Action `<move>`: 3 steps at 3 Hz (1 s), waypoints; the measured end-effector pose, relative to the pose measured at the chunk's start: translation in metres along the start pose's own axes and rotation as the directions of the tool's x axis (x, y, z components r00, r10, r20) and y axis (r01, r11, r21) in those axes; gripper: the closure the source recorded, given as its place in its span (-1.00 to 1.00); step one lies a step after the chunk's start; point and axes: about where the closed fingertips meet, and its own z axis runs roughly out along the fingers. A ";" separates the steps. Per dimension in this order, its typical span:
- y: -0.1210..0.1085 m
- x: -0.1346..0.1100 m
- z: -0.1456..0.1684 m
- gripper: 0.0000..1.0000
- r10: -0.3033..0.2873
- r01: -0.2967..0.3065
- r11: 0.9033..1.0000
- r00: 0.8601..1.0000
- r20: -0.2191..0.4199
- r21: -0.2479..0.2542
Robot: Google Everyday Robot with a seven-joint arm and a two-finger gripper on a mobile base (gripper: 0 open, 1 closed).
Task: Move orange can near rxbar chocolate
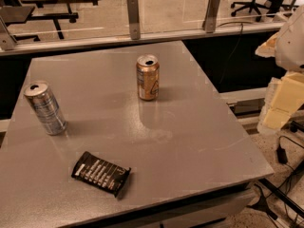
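Camera view — orange can (147,77) — claw (279,109) rightward

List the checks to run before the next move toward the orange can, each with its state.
1. The orange can upright, standing free at the far middle of the table: ok.
2. The rxbar chocolate lying flat near the front edge, bare table beside it: ok.
3. The silver-blue can at the left, off the line between them: ok.
4. The gripper at the right edge, beyond the table, away from the orange can: not ok.
5. The gripper ready to grasp: ok.
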 end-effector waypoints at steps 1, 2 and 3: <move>-0.005 -0.005 0.002 -1.00 0.005 -0.005 1.000 1.000 0.014 0.003; -0.023 -0.022 0.012 -1.00 0.023 -0.024 1.000 0.998 0.066 0.012; -0.053 -0.054 0.030 -1.00 0.029 -0.031 0.999 0.988 0.150 0.012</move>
